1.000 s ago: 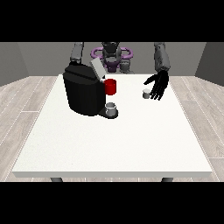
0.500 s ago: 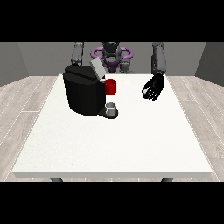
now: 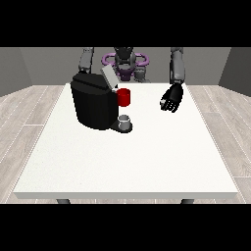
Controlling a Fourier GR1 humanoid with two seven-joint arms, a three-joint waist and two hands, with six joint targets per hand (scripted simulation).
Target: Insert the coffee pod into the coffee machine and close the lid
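Hand at the view's right [image 3: 172,98] hangs above table [image 3: 147,157], fingers curled, holding a small grey pod.

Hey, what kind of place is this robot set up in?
Probably a bare indoor test room rather than a kitchen: a large white table, a black coffee machine on it, plank flooring and plain grey walls.

Black coffee machine [image 3: 94,105] on white table [image 3: 127,162] — lid [image 3: 109,77] up, hand [image 3: 171,98] at the view's right
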